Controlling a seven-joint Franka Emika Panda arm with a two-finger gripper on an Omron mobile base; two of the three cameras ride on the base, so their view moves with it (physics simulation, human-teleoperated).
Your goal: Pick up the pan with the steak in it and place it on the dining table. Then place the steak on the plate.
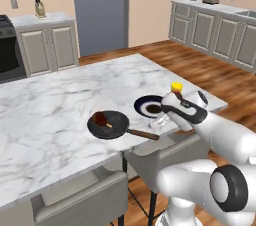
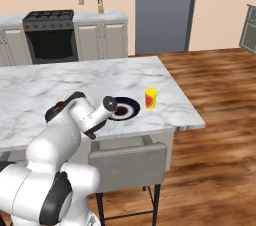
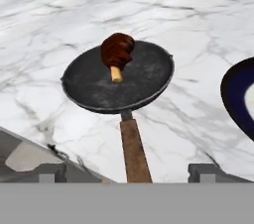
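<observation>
A simulated kitchen with pale cabinets and a wooden floor is shown, and the white marble tabletop (image 1: 60,100) of the dining island carries everything of concern. The pan (image 1: 108,125) is set down near the tabletop's near edge, its wooden handle pointing toward the robot and reaching almost to that edge. The steak (image 3: 117,52) lies inside the pan, toward the far side, its pale bone end directed at the handle. The plate (image 1: 148,105) stands just beside the pan, apart from it, and a yellow cup (image 2: 151,98) is seen beyond the plate.

The hand (image 3: 128,172) is spread wide, a fingertip on either side of the handle's end, and nothing is pinched.

The pan step is judged done; the steak transfer remains. Several slips can be foreseen. The handle could be struck as the hand is lifted away, and the pan turned or pushed toward the plate or off the edge. The small, rounded steak could be squeezed out sideways if it is gripped off centre. The pan's rim could be clipped on the approach.
</observation>
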